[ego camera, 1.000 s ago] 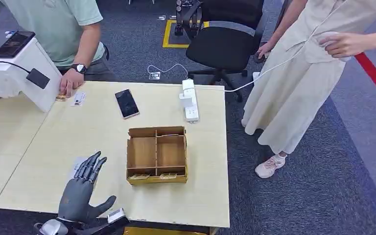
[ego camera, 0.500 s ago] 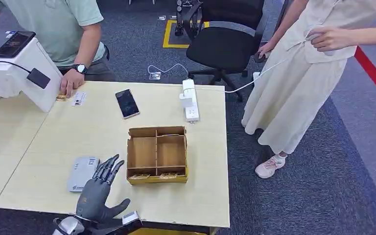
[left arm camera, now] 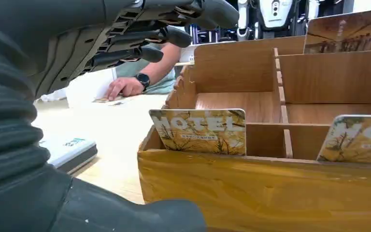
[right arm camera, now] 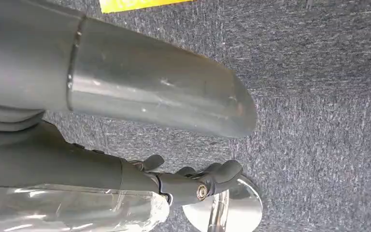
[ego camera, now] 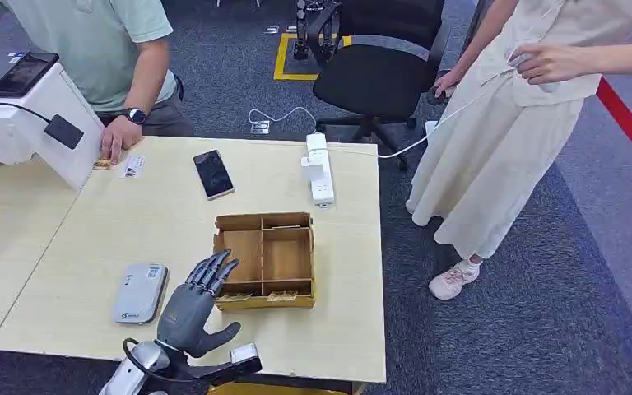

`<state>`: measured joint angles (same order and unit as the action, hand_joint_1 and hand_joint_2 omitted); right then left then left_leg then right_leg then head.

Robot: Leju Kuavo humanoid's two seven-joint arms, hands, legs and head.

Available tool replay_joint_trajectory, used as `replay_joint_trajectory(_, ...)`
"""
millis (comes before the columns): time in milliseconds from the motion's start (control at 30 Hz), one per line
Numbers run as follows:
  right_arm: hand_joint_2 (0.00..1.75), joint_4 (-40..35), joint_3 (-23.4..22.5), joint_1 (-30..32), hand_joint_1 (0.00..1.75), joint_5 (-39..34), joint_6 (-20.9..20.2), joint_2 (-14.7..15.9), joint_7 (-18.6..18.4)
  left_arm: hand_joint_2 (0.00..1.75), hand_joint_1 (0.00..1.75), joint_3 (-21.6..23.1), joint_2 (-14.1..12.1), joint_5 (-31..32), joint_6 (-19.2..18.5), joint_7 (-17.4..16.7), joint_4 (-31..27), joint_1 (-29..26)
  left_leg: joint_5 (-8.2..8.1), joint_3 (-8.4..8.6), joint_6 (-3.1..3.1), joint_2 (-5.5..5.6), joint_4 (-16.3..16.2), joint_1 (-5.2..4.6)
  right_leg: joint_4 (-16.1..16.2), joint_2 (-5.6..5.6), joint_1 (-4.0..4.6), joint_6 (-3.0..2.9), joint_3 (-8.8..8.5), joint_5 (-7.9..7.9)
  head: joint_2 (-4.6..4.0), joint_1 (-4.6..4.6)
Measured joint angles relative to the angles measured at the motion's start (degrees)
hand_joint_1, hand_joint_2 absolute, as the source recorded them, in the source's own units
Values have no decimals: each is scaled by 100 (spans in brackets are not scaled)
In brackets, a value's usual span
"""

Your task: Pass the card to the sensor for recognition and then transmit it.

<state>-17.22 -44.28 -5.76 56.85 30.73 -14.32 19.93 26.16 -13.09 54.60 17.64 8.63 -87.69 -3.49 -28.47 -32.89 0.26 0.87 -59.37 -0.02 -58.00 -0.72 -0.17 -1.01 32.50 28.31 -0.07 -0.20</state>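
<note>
Left hand, empty with fingers spread, is held over the bench at the near left corner of the wooden divider box, in whose front slots hotel cards are stood upright; right hand is open and empty over the floor.

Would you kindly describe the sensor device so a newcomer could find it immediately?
On the pale wooden table, look left of the divided cardboard box, beside the left hand. The flat grey rounded-rectangle sensor lies there; unlike the black phone, it is grey and nearer the robot.
</note>
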Motion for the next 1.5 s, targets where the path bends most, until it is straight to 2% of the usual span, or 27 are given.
replay_joint_trajectory(833,0,2,11,4,0,-116,70,0,2,175,0,0,87,147,177,-103,92,101,0,0,0,0,0,0,0,0,0,0,0,0,0,2)
replay_joint_trajectory(867,0,2,13,5,0,-122,74,0,2,175,7,-2,90,161,240,-101,92,100,0,0,0,0,0,0,0,0,0,0,0,0,0,2)
replay_joint_trajectory(900,0,2,13,6,0,-131,83,0,4,175,164,-2,92,186,297,-101,92,101,0,0,0,0,0,0,0,0,0,0,0,0,0,2)
replay_joint_trajectory(933,0,2,13,7,0,-133,85,0,4,175,175,-2,98,195,326,-101,92,101,0,-1,0,0,0,0,0,0,0,0,0,0,0,2)
replay_joint_trajectory(1167,0,2,42,17,0,-201,101,0,2,175,175,-24,142,291,518,-85,92,92,0,-1,0,0,0,0,0,0,0,0,0,0,0,0)
replay_joint_trajectory(1500,0,0,116,18,0,-260,111,2,0,175,175,-26,173,315,518,33,96,90,0,0,0,0,0,0,0,0,0,0,0,0,0,2)
